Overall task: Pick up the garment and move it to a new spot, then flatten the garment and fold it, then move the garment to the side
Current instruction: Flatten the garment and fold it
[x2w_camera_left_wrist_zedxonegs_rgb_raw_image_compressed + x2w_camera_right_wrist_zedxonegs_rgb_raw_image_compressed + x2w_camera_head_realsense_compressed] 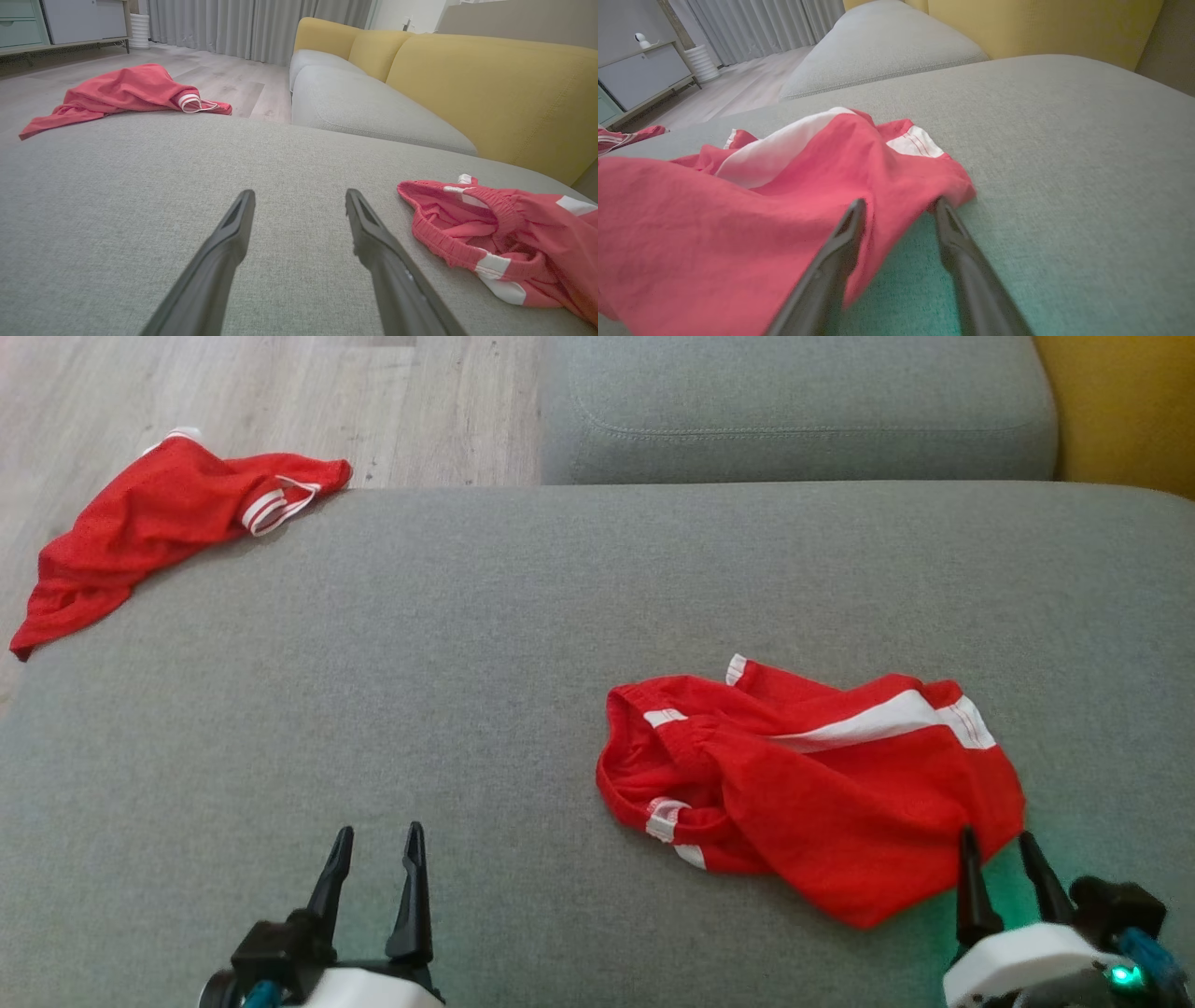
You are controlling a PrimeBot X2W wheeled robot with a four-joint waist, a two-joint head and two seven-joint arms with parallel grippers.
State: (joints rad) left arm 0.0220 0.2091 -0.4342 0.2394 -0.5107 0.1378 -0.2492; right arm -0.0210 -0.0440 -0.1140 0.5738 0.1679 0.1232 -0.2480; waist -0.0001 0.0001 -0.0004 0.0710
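The garment [803, 775], red shorts with white stripes, lies crumpled on the grey sofa cushion [467, 663] at the right. It also shows in the left wrist view [504, 233] and the right wrist view [738, 210]. My right gripper [996, 840] is at its near right corner, fingers spread apart, and a red cloth edge lies loose between the fingertips [899, 205]. My left gripper [378, 835] stands open over bare cushion to the left of the shorts, with nothing between its fingers [300, 193].
A second red garment [159, 523] with white trim hangs over the cushion's far left corner. Another grey seat cushion [794, 411] and a yellow backrest [490, 84] lie beyond. Wooden floor [280, 392] is at the far left.
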